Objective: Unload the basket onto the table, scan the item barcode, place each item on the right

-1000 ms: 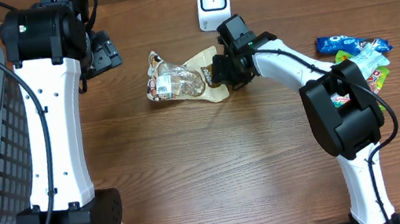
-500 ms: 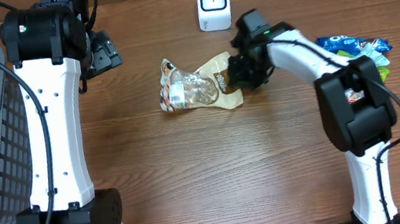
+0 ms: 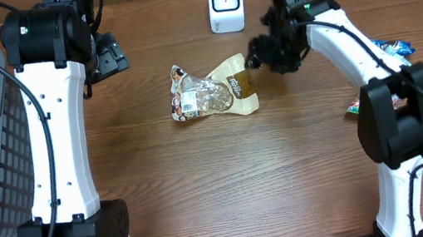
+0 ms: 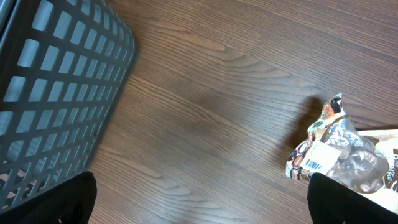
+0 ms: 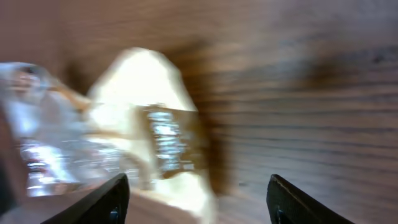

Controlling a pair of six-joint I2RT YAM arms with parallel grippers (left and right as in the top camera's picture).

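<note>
Lying on table (image 3: pixel 205 187): several snack bags (image 3: pixel 212 93)

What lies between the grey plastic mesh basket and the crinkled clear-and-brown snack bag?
Only bare wooden tabletop; the left wrist view shows it between basket and snack bag.

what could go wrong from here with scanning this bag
1. The snack bag lies flat, free of the right gripper, its barcode label facing up rather than toward the scanner: it may not read.
2. The jaws stand open by the bag's brown end; regrasping crinkly film there could slip.
</note>
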